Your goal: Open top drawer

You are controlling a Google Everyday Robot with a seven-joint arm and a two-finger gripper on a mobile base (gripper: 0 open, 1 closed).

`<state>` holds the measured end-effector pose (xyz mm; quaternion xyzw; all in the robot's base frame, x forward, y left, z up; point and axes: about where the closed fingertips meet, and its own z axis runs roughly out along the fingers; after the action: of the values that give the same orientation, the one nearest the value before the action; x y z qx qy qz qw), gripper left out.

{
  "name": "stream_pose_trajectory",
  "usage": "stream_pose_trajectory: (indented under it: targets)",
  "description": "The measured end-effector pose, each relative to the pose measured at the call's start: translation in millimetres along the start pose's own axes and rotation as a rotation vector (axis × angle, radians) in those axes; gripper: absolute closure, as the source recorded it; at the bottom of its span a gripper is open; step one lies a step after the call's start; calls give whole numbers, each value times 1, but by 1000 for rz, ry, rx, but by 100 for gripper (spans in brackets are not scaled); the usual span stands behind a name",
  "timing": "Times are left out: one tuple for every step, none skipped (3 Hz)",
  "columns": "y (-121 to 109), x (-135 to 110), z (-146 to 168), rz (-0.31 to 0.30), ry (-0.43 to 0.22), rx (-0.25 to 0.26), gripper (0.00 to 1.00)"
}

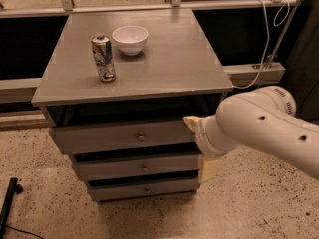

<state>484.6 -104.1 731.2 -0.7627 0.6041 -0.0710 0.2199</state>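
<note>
Grey top drawer [119, 136], knob centred, sits left of the gripper [195, 149]; cream fingers [209, 168] are spread apart, gripping nothing, by its right end.

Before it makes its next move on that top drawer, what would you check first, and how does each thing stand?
1. Knob in view at the middle of the top drawer: ok.
2. Tool at the knob: not ok; it hangs by the drawer's right end, well to the right of the knob.
3. Arm out of the drawer's path: cannot tell; it overlaps the drawer's right corner.
4. Drink can and white bowl upright, back from the front edge of the cabinet top: ok.
</note>
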Motion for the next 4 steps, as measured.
stream_pose_trajectory:
  targets:
    - [-15,-9,44,-58,-45,-15,0]
    - [-42,-11,65,-76,-56,-41,0]
    - [-71,-7,79,-63,-56,-74,0]
    - [-91,4,96,-26,-42,-113,0]
